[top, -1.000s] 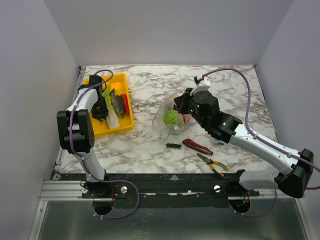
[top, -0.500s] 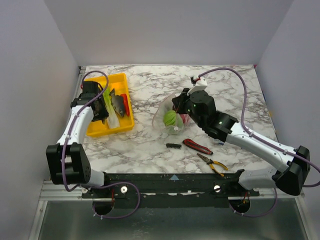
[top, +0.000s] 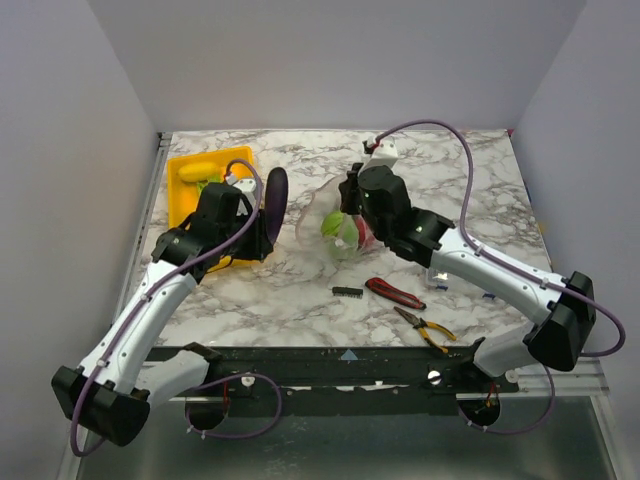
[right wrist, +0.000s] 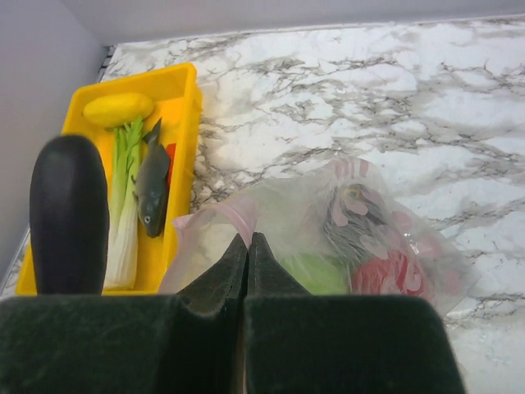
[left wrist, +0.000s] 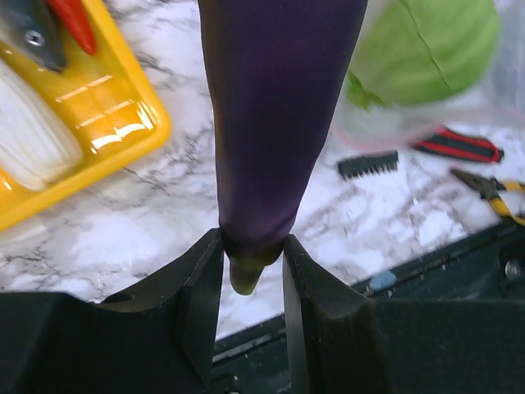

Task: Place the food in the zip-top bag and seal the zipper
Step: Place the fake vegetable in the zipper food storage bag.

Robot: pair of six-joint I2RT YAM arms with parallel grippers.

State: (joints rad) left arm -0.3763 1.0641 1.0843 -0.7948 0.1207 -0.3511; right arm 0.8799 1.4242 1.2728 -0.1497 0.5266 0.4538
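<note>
My left gripper is shut on the stem end of the purple aubergine and holds it upright above the table, between the yellow tray and the bag; it also shows in the top view. My right gripper is shut on the pinkish zipper strip at the mouth of the clear zip-top bag, holding the mouth up. Inside the bag lie a green round piece, a red piece and a greyish piece. The leek and a yellow piece remain in the tray.
The yellow tray at the back left also holds a grey fish and a red piece. Red-handled tool, yellow-handled pliers and a small black comb-like piece lie in front of the bag.
My left arm has lifted the aubergine out of the tray and swung it right towards the bag. My right gripper has shifted slightly back and left with the bag's mouth.
</note>
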